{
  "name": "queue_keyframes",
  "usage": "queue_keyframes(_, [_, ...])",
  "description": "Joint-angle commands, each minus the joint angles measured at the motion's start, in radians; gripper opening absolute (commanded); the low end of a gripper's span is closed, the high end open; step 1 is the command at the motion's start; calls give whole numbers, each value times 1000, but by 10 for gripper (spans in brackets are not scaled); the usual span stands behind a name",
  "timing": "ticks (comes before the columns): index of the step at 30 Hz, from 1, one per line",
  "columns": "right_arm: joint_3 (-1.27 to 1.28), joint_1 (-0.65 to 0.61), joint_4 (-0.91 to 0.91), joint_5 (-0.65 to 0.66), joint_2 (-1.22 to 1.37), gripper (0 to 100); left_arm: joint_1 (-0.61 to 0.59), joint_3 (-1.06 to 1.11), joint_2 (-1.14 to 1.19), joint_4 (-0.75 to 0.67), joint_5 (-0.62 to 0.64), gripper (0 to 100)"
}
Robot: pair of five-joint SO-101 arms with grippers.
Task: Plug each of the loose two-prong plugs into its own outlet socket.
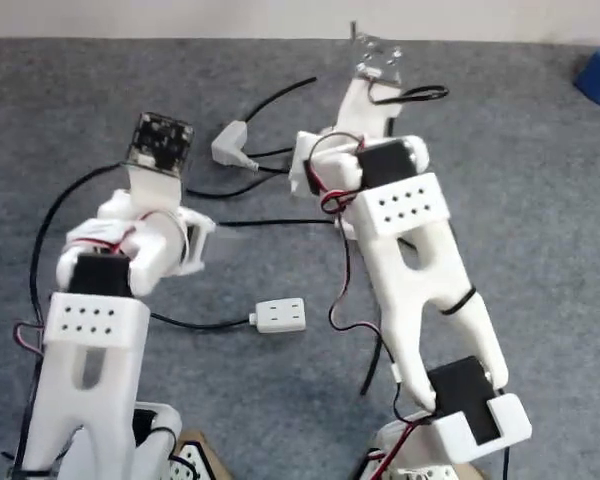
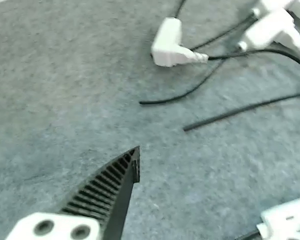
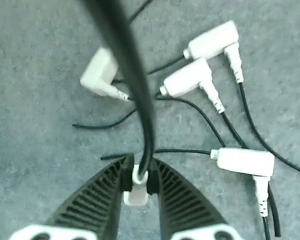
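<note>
The right gripper (image 3: 138,167) is closed down to a narrow gap on a small white plug (image 3: 136,192). Its ribbed dark fingers (image 3: 102,192) press the plug from both sides, and the plug's black cord (image 3: 125,60) rises out from between them. The gripper holds this plug above the grey counter (image 3: 35,125), clear of the surface.

Under and beyond it lie loose white plugs. An angled plug (image 3: 100,75) lies off to one side, two plugs (image 3: 210,40) lie close together farther out, and a fourth plug (image 3: 242,162) lies just beside the gripper. All are apart from the fingers.

The left gripper (image 2: 132,157) shows one ribbed finger (image 2: 115,185) over bare counter, is fully open, and touches nothing. The angled plug lies well ahead of that fingertip.

From above, the outlet socket (image 1: 280,315) lies between the two arms, near their bases, well apart from both grippers and from every plug.
</note>
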Motion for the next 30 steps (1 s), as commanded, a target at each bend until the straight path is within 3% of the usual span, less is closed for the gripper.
queue_keyframes(1, [-58,-5,10,-37,-12,6,48,33,-48,-5,-9,572])
queue_keyframes(7, [-50,-127,91,-34,-13,6,65,131,-45,-244,-11,569])
queue_keyframes(14, [-54,-196,171,-15,-22,6,101,217,-45,-345,-58,569])
queue_keyframes(30, [-154,-213,392,112,-21,6,38,226,-44,-370,-106,565])
